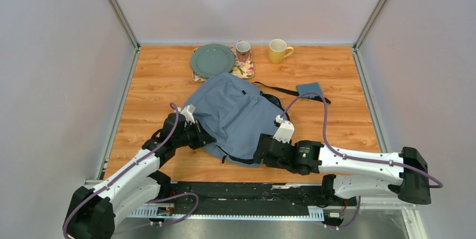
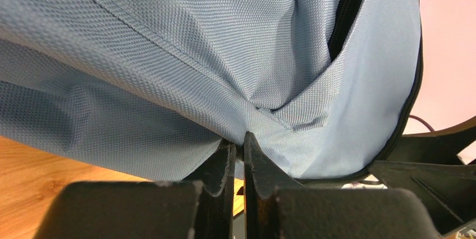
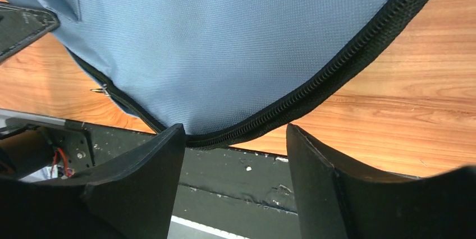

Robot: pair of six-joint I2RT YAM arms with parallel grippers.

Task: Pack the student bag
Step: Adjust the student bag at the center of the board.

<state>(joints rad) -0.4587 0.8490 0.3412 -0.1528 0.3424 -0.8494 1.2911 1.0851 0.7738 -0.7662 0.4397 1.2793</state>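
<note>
1 student bag (image 1: 236,115), grey-blue, lying flat on the table (image 1: 151,82) between both arms. 1 left gripper (image 2: 240,145): pinched tight on a fold of the bag's fabric. 1 right gripper (image 3: 235,132): jaws apart, the bag's black zipper edge lying between them, ungripped. Behind the bag: 1 green plate (image 1: 212,60), 1 yellow mug (image 1: 278,50), 1 teal case (image 1: 310,90).
</note>
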